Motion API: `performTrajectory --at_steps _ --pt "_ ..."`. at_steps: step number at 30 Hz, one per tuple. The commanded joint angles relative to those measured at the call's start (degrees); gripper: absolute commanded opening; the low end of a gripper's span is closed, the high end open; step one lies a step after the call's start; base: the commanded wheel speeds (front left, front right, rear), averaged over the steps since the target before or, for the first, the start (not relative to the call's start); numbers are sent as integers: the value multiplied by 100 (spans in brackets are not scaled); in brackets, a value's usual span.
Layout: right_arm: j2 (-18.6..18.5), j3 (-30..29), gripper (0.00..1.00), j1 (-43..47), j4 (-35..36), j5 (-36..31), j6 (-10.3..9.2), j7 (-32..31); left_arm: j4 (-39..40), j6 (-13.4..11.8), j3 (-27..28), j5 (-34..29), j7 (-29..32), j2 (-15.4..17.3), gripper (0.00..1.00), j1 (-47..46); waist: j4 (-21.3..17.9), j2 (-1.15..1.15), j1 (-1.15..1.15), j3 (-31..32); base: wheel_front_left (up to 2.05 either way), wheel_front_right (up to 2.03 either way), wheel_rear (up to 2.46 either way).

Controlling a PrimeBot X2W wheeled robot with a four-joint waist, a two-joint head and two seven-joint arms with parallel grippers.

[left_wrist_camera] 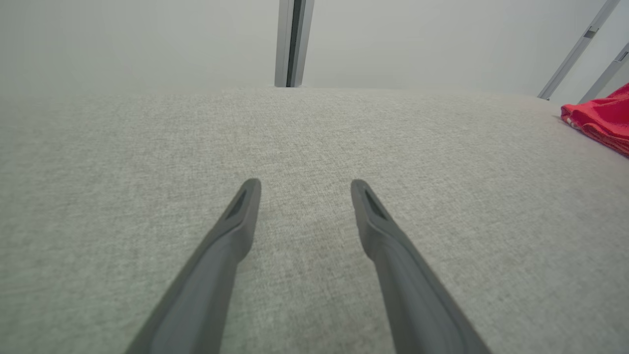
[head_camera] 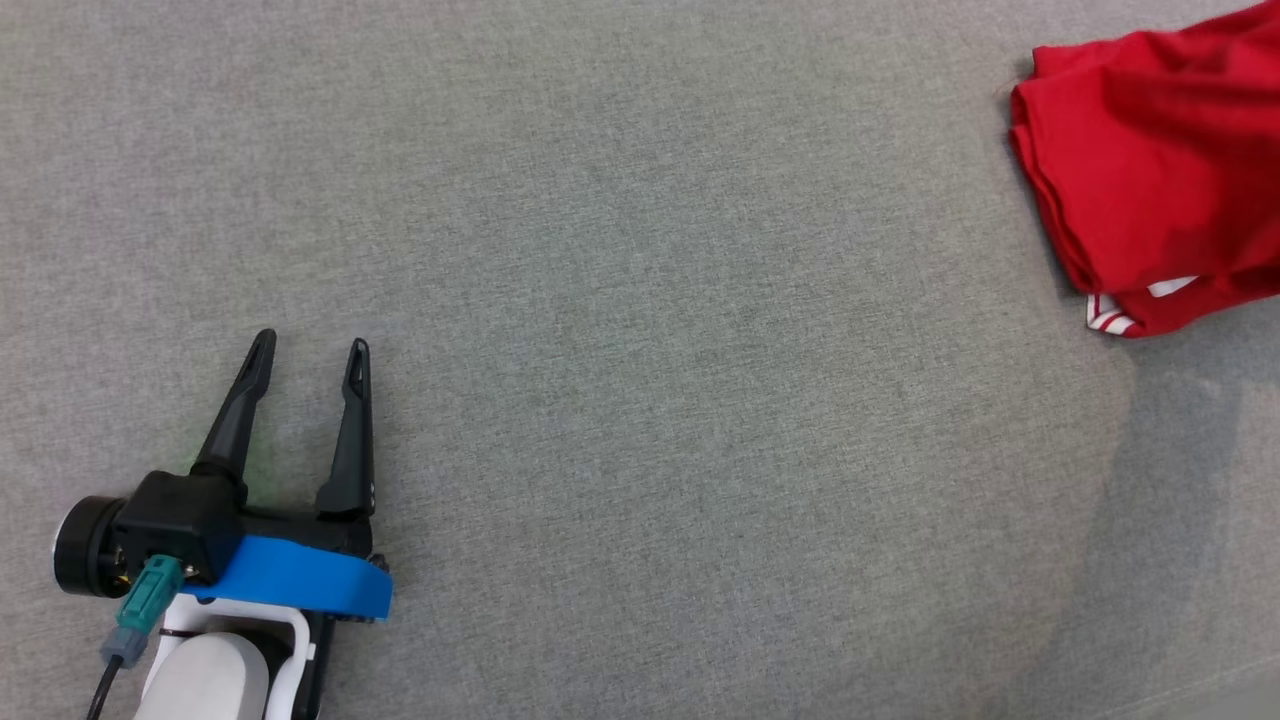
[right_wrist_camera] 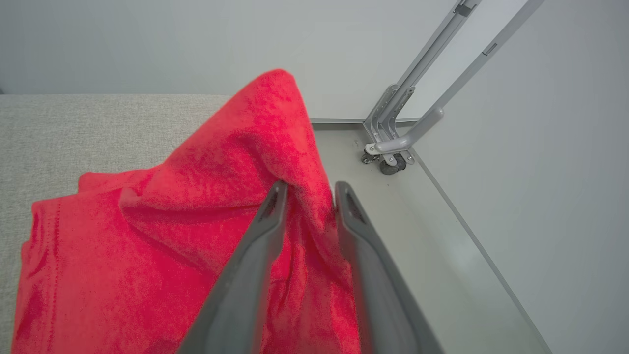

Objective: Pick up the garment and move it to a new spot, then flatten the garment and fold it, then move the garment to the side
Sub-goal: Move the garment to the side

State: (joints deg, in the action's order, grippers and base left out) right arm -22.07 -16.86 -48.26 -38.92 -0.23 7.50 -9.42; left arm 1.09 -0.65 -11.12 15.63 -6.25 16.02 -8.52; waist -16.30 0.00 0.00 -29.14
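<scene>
At the left, the left gripper (head_camera: 312, 342) rests low over the grey fabric surface (head_camera: 640, 350) with its two fingers spread wide and nothing between them, well apart from the work. The garment (head_camera: 1150, 170) lies at the far right edge of the head view, part of it cut off by the frame. It is a bright red, soft knit piece bunched in stacked layers, with a white striped trim (head_camera: 1108, 322) peeking out at its near corner. In the right wrist view the right gripper (right_wrist_camera: 311, 186) has its fingers drawn close on a raised ridge of the red cloth, which peaks above the fingertips while the rest drapes down onto the surface. The step in hand looks like releasing the garment. To do it well, the fingers should let go of all the layers together. The release should be slow and low enough that the hanging part settles on the surface without dragging or unfolding. The release should also keep the cloth clear of the surface's right edge and the wheeled metal frame (right_wrist_camera: 393, 147) beyond it.
</scene>
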Motion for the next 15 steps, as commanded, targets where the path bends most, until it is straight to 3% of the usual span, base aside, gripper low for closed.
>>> performTrajectory --at_steps 1,7,15 --pt "77 -110 100 -80 -42 -93 -1 88 -67 -16 -5 12 -33 -1 100 -44 34 0 0 8 0 0 0" --pt "389 -200 100 -80 -100 -364 -1 443 -185 -25 -52 49 -108 -49 100 -14 56 0 0 147 0 0 0" --pt "766 392 100 58 24 -328 -1 930 -438 21 -49 194 -362 -136 100 -95 135 0 0 586 0 0 0"
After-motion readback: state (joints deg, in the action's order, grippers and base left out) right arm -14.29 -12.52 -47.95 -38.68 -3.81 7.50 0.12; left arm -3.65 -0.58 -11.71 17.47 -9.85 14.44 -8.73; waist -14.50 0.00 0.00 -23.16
